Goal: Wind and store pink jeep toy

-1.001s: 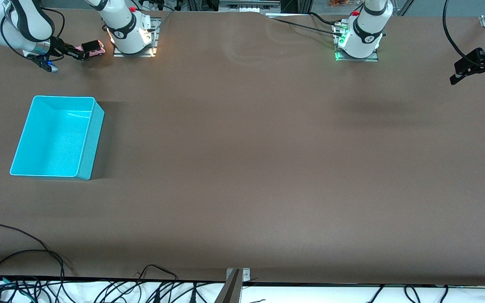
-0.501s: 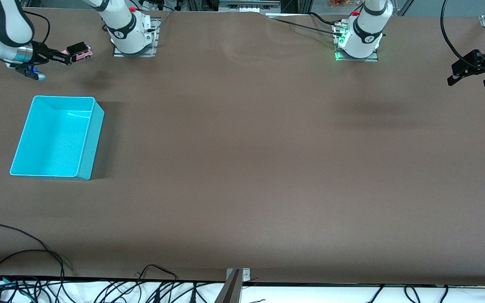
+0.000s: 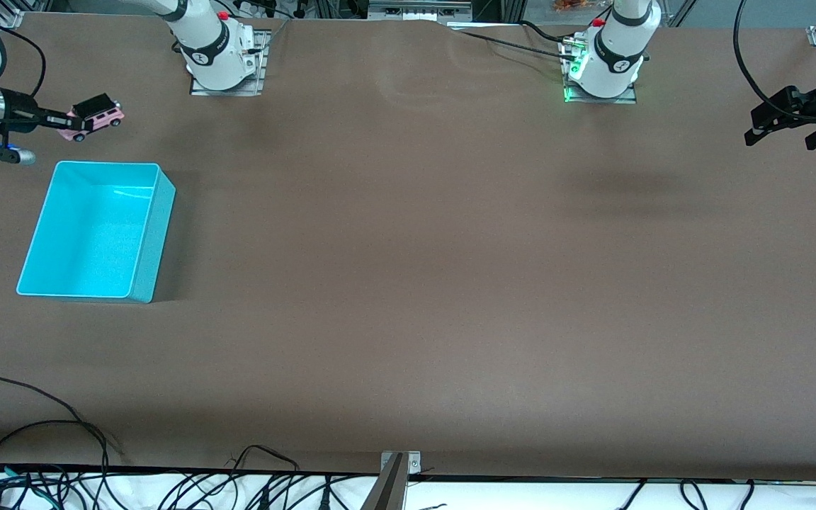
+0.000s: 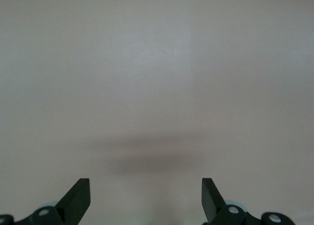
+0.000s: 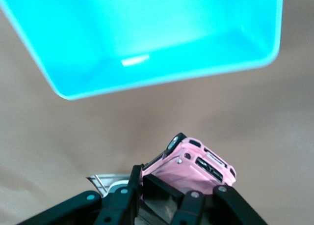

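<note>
- Gripping the pink jeep toy (image 3: 94, 116), the right gripper (image 3: 71, 125) holds it, fingers clamped, in the air beside the turquoise bin (image 3: 155, 234), seemingly just outside its rim.
- Left gripper (image 3: 776, 126) waits, fingers spread wide and empty, well apart from the bin.

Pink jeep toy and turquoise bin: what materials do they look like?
Pink jeep toy: looks like painted die-cast metal or hard plastic; glossy pink body with crisp moulded detail, black roof. Which of the two is unclear.

Turquoise bin: most likely moulded plastic; uniform colour, thin walls, rounded corners, a bright glare streak on its floor.

The right end effector is shut on the jeep; the left end effector waits open.
</note>
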### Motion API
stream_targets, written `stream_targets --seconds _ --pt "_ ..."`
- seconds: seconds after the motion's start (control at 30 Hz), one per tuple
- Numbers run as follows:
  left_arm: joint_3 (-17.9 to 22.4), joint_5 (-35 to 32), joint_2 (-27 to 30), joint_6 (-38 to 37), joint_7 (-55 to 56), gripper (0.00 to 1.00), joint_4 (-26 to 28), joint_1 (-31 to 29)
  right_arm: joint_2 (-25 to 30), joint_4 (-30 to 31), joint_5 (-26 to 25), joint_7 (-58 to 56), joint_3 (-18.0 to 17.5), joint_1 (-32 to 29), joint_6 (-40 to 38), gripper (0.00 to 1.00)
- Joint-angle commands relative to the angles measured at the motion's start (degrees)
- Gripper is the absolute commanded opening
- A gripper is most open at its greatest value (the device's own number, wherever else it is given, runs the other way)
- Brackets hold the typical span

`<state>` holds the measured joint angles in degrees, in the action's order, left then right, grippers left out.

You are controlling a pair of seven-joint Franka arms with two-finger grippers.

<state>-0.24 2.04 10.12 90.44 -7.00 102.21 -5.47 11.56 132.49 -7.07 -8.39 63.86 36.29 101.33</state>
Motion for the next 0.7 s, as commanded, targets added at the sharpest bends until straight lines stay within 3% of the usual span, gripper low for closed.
stream_targets --seconds 0.0,0.2,0.43,0.67 --pt "-0.5 -4.6 -1.0 -1.5 0.3 1.0 -1.8 0.1 -2.2 -5.6 1.5 -0.7 0.7 5.4 -2.2 0.07" --pt "-1.5 -5.4 -1.0 -1.6 0.2 1.0 -1.3 0.0 -7.1 -10.0 4.4 -5.9 0.8 8.0 -1.4 0.07" --pt "-1.5 -5.4 -1.0 -2.3 0.1 1.0 -1.3 0.0 -23.0 -17.4 16.5 -20.6 0.9 6.8 -1.9 0.07" --pt "-1.5 -5.2 -1.0 -2.3 0.1 1.0 -1.4 0.0 -37.1 -23.7 27.3 -33.3 0.4 1.6 -2.7 0.07"
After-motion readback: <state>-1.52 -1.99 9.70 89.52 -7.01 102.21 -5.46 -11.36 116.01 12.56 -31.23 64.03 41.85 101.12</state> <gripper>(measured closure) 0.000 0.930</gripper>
